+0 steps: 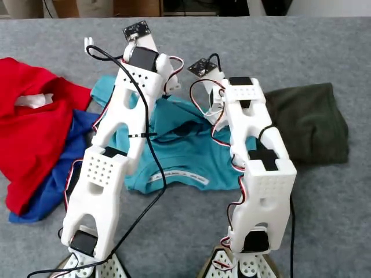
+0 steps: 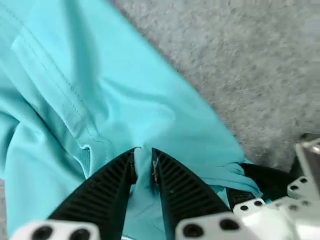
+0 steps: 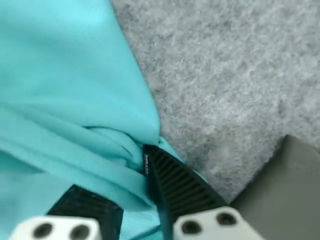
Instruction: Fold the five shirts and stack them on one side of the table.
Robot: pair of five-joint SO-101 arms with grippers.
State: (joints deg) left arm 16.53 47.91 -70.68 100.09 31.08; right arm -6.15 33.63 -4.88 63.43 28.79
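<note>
Surface: grey felt-like table cover (image 1: 324, 220); fuzzy nap, bare along the near edge between the arm bases.
Room: brown wooden furniture (image 1: 136, 7) beyond the far edge; the rest back there too cropped to tell.
Task item: rumpled teal fabric shirt (image 1: 185, 156) at the table's middle, spread partly flat; both arms stand over it.
Left gripper (image 2: 144, 152): black ribbed fingers (image 2: 110, 185) drawn nearly together, pinching a fold of the teal shirt near a stitched seam.
Right gripper (image 3: 125, 162): nipping a bunched fold at the shirt's edge; one finger draped under cloth; grey cover just beyond.
Other shirts: loose red fabric shirt (image 1: 29, 133) at the left edge, lying on a crumpled blue fabric shirt (image 1: 58, 174); folded dark green fabric shirt (image 1: 310, 121) by the right edge, just beside the teal one.
Writing: white printed strip (image 1: 177, 176) along the teal shirt's near hem; too small to read.
</note>
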